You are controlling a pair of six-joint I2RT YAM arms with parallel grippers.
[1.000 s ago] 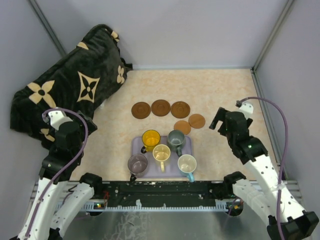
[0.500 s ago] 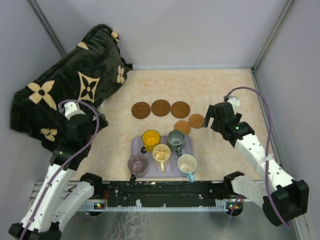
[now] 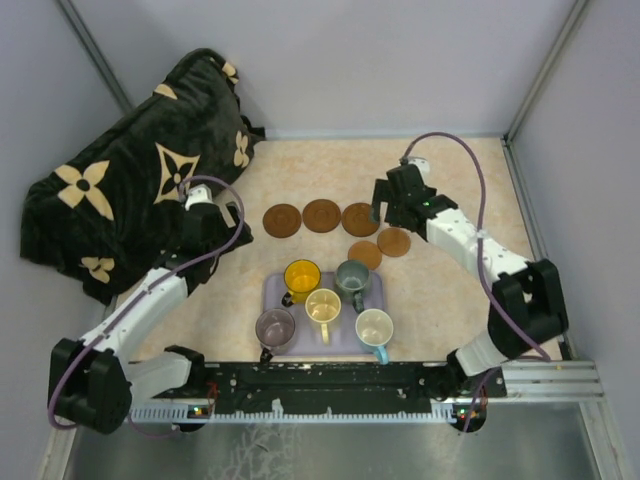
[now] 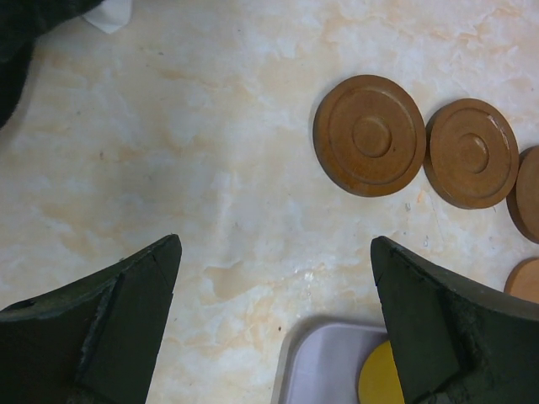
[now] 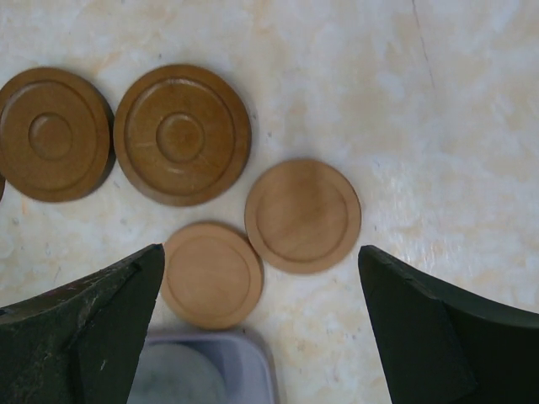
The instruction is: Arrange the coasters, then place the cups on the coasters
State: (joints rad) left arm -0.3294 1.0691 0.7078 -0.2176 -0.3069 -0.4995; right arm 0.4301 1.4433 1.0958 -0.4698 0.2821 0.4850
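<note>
Currently arranging coasters (image 3: 321,215): three in row mid-table, two loose below right gripper (image 5: 258,252), jaws apart, empty. Left gripper (image 4: 274,242) likewise apart. Cups (image 3: 322,305) on tray (image 3: 271,287), near edge. Next, likely: lowering onto right-hand coaster of row, shifting it.

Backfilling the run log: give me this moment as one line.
left gripper open, empty | right gripper open over coasters | five cups on tray | none on coasters

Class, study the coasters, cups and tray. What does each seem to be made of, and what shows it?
The coasters look like wood: matt brown, with turned concentric rings. The cups are likely glazed ceramic, with smooth solid colours, though plastic is not excluded. The tray seems plastic: uniform lavender, rounded corner.
</note>
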